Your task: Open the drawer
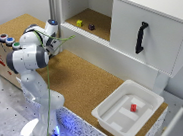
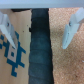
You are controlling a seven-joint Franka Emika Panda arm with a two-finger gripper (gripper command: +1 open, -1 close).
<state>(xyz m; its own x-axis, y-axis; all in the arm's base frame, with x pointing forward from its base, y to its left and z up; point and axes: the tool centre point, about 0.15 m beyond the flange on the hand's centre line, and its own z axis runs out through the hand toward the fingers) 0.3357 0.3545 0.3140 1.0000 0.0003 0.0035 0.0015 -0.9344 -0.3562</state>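
One white tub [image 1: 128, 111] sits at the near right of the cork counter [image 1: 82, 83] in your exterior view, with a small red block [image 1: 133, 107] lying inside on its floor. Up in the open cabinet shelf [image 1: 96, 22], far centre, you have a yellow cube [image 1: 80, 23] and a dark cube [image 1: 91, 27], just apart from each other. Right of that shelf hangs the big white door [image 1: 144, 37] with its black handle [image 1: 141, 37]. The drawer [image 1: 108, 54] runs long and low beneath shelf and door, its front flush. Bare cork lies in front of it. Your gripper [image 2: 41, 30] hovers at the far left with fingers [image 2: 71, 31] spread wide, holding nothing, over a broad dark strip [image 2: 40, 50] between cork and a patterned board [image 2: 14, 50].
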